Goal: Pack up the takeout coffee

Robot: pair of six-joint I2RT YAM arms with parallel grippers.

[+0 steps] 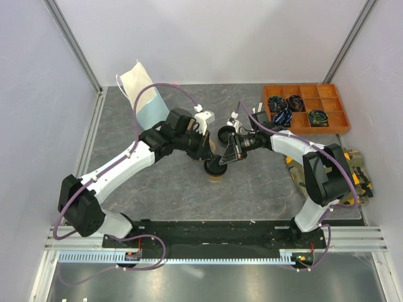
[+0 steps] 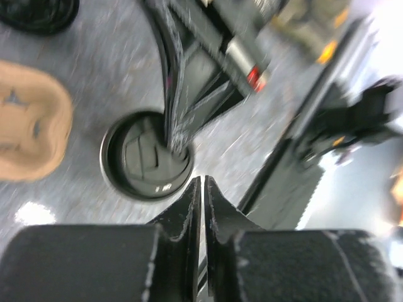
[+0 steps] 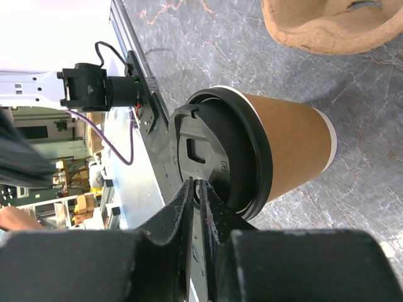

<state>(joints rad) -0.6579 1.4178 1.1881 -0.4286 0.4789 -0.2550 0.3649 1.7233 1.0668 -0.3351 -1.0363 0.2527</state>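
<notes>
Seating the black lid point(image 3: 211, 157) on the takeout coffee cup point(image 3: 296, 148) is judged to be the step in hand. The right gripper point(image 3: 195, 184) is drawn to a thin slit, its tips set against the lid's near rim. Whether the rim's lip is pinched between them cannot be told. The left gripper point(image 2: 201, 182) is likewise all but closed, with nothing between its jaws, and is poised just beside the cup's top. The cup is stood upright on the grey table point(image 3: 378, 207), lid on.

For the next move, one gripper would need to be opened wide enough to span the cup's wall, and a grip taken below the lid with the cup kept level.

Near the cup, a moulded-pulp carrier point(image 3: 327, 28) is cut off by the frame edge in both wrist views, and overhead it seems to be hidden under the arms. Well beyond the cup, on the left arm's side, a light-blue paper bag point(image 1: 151, 108) is seen, but its mouth cannot be made out.
</notes>
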